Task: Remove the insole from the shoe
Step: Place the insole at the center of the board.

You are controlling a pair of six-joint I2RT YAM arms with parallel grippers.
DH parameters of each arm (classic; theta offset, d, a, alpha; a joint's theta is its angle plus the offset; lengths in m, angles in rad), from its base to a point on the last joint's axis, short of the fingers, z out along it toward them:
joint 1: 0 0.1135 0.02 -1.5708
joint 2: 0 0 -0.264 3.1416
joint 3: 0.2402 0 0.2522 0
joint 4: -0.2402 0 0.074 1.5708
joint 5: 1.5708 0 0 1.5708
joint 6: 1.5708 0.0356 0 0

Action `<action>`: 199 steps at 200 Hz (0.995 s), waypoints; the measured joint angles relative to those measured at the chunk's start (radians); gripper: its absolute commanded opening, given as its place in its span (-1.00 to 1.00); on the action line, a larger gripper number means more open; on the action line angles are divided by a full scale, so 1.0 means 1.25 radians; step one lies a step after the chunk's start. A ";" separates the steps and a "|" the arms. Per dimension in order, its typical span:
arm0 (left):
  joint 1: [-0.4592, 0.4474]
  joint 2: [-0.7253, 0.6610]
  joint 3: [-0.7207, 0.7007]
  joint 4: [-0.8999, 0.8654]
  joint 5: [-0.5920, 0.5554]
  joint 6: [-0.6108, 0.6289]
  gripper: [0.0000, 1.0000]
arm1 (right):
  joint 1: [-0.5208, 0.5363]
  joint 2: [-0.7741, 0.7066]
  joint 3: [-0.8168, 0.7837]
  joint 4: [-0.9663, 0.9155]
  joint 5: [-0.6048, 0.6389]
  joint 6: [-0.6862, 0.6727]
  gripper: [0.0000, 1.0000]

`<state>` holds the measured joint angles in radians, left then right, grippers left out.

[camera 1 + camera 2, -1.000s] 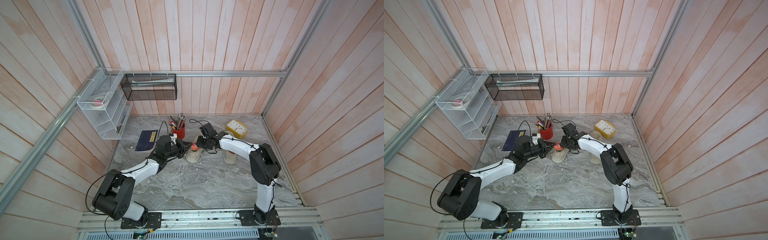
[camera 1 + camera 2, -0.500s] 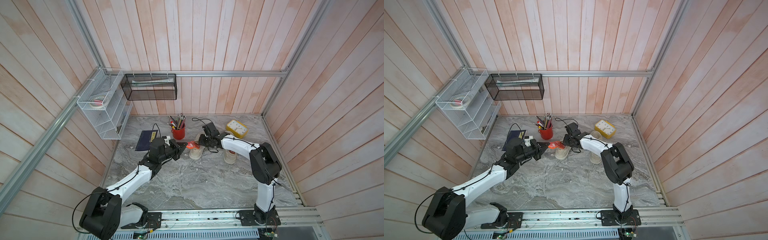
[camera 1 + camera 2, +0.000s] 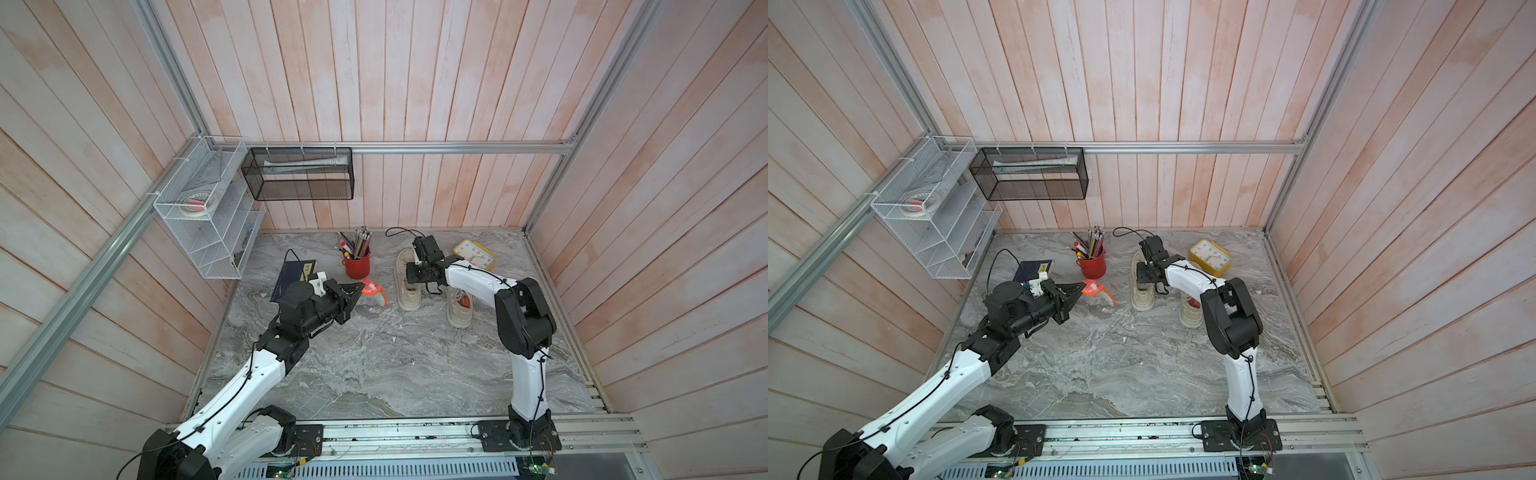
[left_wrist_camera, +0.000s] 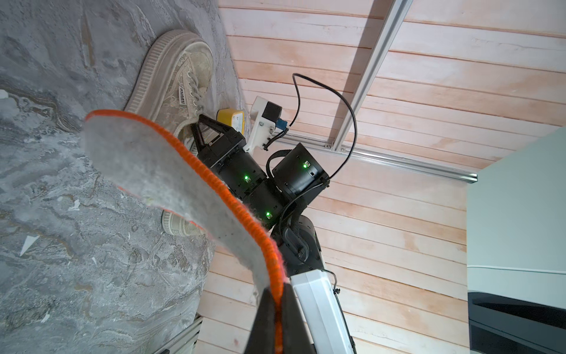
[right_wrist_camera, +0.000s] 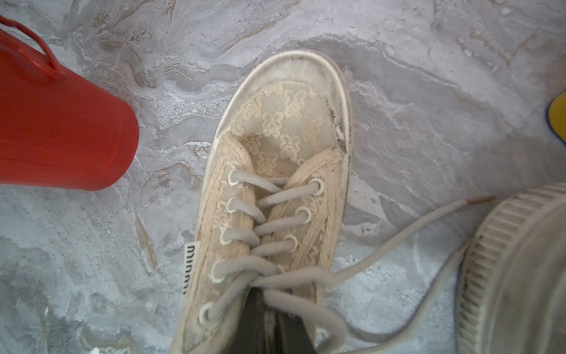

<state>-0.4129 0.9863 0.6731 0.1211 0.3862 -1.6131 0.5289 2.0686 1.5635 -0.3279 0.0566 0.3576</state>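
My left fingers are clamped shut on one end of the insole. They pinch its orange edge, so the grey felt hangs free beyond them and bows under its own weight. The insole is wholly out of the shoe. In both top views it hangs off my left fingers above the worktop, just beside the cup, with bare worktop between it and the shoe. I hold it by the very end because, I judge, that is the part one can reach through a shoe's mouth. A thin edge grip should be enough for something this light and floppy.

My right fingers sit at the mouth of the shoe, tips among the laces. I judge they are there to pin the shoe, so that a pull on the insole does not drag it along. They are nearly closed, though the wrist view shows only a dark blur under the laces. The other shoe stands just off to their side.

I take the removal itself as done. What remains is laying the insole on the worktop below my left fingers and lifting my right fingers away.
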 measured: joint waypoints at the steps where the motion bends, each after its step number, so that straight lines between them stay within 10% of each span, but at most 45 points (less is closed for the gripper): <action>1: 0.000 -0.001 -0.001 0.000 0.000 -0.001 -1.00 | 0.000 0.000 0.001 -0.001 0.000 -0.001 -0.26; 38: 0.000 -0.001 -0.014 -0.017 -0.015 -0.009 -1.00 | -0.005 -0.005 0.025 -0.040 0.004 -0.014 0.18; 134: 0.098 0.102 -0.029 0.038 -0.019 0.015 -1.00 | -0.005 -0.363 -0.179 -0.070 -0.031 0.005 0.22; 199: 0.093 -0.115 -0.158 -0.325 -0.035 -0.042 -0.91 | -0.005 -0.379 -0.260 -0.079 -0.032 0.032 0.22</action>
<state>-0.2962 0.8429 0.4751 -0.2848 0.3428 -1.6661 0.5228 1.5951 1.2381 -0.4271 0.0166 0.3977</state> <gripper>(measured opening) 0.058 0.609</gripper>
